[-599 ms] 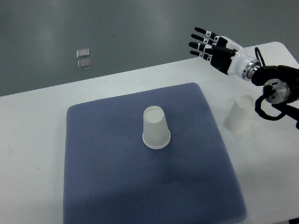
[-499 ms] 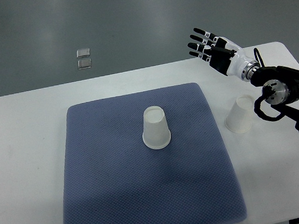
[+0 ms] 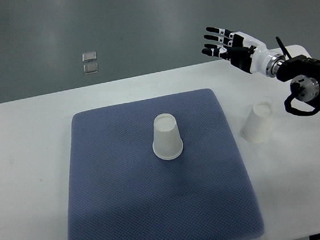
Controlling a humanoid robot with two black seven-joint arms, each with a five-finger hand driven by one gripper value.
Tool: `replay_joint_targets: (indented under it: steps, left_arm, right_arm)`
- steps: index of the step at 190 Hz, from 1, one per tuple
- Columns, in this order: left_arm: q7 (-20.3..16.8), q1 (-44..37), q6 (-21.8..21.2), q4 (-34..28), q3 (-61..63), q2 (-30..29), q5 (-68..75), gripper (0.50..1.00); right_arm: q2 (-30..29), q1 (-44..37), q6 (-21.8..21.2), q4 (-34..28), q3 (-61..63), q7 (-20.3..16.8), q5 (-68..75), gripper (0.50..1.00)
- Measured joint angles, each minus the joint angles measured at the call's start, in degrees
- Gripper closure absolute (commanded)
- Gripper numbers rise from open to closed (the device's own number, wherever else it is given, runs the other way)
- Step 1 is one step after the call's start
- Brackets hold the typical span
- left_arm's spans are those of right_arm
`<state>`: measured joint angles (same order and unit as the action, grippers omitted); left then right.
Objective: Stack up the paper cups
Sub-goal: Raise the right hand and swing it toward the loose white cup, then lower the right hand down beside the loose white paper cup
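While both paper cups sit mouth-down and well apart, the centre cup (image 3: 166, 137) stands upright on its rim near the middle of the blue-grey mat (image 3: 130, 215), flat base up, with nothing touching it. Off at about three o'clock from it, the second cup (image 3: 257, 123) rests on the bare white table (image 3: 27, 168), just beside the mat's right edge but clear of it, also upside down and leaning slightly in this steep view. Up at about twelve o'clock from that second cup hovers the right hand (image 3: 229, 44), its arm reaching in from the picture's right edge, black joints and cables showing along the forearm. Its fingers (image 3: 213, 38) are stretched out straight and spread, pointing toward nine o'clock, and they hold nothing at all; the hand hangs above the table's far edge, well apart from either cup. Out past the table at eleven o'clock from the centre cup, two small pale squares (image 3: 90, 62) lie on the grey floor (image 3: 149, 18), one just behind the other. At the top right corner, a sliver of something tan peeks in.
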<state>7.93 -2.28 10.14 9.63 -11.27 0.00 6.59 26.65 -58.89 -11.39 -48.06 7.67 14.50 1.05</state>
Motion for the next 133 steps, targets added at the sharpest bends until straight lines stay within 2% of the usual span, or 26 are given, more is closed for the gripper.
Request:
replay_joint_targets:
  steps: [42, 80, 102, 133]
  left_arm:
    - [-0.02, 0.16, 0.00, 0.04, 0.10, 0.00, 0.00, 0.500]
    - [-0.02, 0.17, 0.06, 0.63, 0.11, 0.00, 0.00, 0.500]
    - [-0.02, 0.17, 0.26, 0.73, 0.16, 0.00, 0.02, 0.500]
    - [-0.02, 0.17, 0.33, 0.68, 0.19, 0.00, 0.04, 0.500]
  right_arm:
    - [6.55, -19.92, -0.79, -7.00, -27.93, -1.31, -2.87, 0.576]
    - [6.31, -41.78, -1.81, -16.68, -52.20, -1.66, -9.82, 0.576]
    - [4.70, -51.18, -3.11, -21.05, -61.18, -3.19, -12.69, 0.576]
    - [4.23, -62.21, -8.53, -29.09, -67.67, -5.94, -16.78, 0.576]
